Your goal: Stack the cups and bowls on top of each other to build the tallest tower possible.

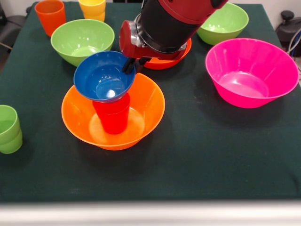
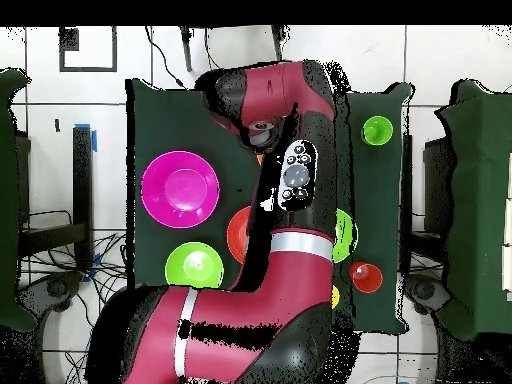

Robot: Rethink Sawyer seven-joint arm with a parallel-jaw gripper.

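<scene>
The gripper's (image 1: pixel 130 64) dark fingers pinch the right rim of the small blue bowl (image 1: pixel 103 77), which sits tilted atop an upright red cup (image 1: pixel 113 114) inside the large orange bowl (image 1: pixel 153 101) (the tower's base). Around it on the dark green table (image 1: pixel 197 155) stand a large pink bowl (image 1: pixel 251 73), two light green bowls (image 1: pixel 80 40), a light green cup (image 1: pixel 8 129) and an orange cup (image 1: pixel 50 16).

Glossy plastic bowls (image 1: pixel 246 70) on a matt dark cloth (image 1: pixel 197 155)
</scene>
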